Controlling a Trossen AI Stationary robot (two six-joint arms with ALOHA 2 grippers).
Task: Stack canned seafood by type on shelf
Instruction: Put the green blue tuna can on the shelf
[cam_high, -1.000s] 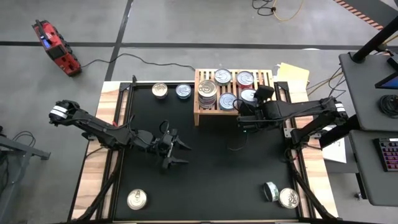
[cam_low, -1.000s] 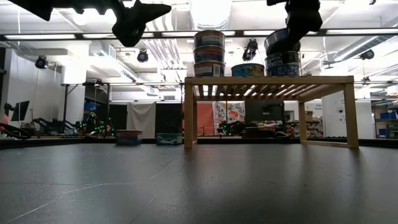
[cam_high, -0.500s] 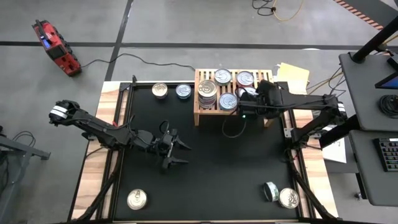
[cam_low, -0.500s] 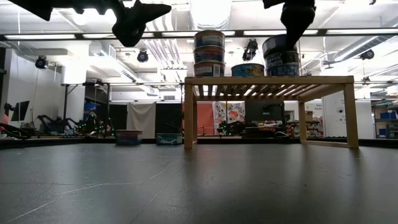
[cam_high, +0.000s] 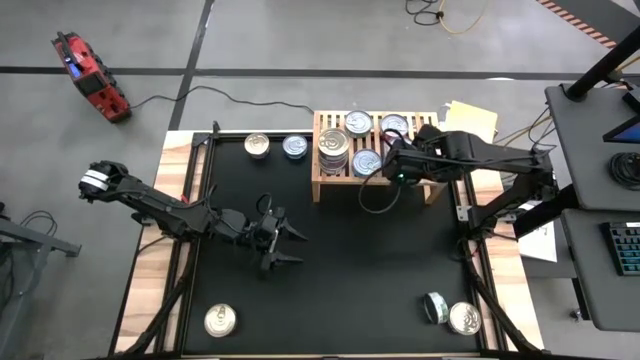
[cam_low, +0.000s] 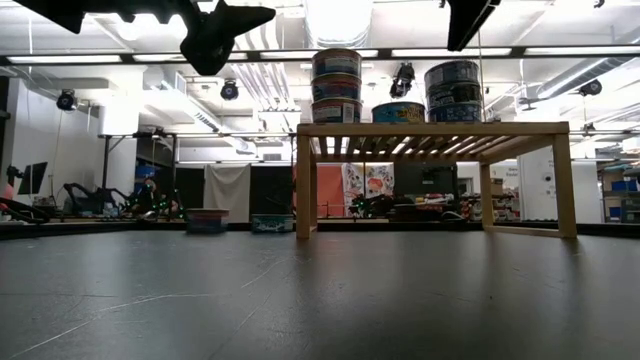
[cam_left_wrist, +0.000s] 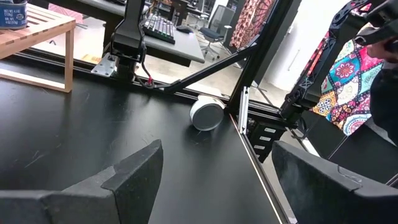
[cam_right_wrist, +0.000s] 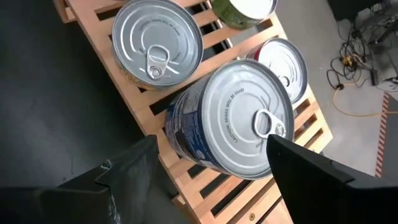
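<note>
Right gripper (cam_high: 392, 168) now off blue stack (cam_right_wrist: 233, 121).

A grey concrete floor (cam_high: 300, 40) crossed by dark tape lines surrounds the work surface (cam_high: 150, 300), with a red device (cam_high: 88, 75) and its black cable lying on it. A dark desk (cam_high: 590, 150) carries a keyboard (cam_high: 625, 248). Long ceiling lights (cam_low: 120, 58) brighten the workshop, and patterned fabric (cam_left_wrist: 348, 84) hangs nearby.

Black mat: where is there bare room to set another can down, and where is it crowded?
The mat lies bare between the shelf and the two cans at the near right corner, and around the lone can near left. The shelf top is crowded, with the right gripper over it.
</note>
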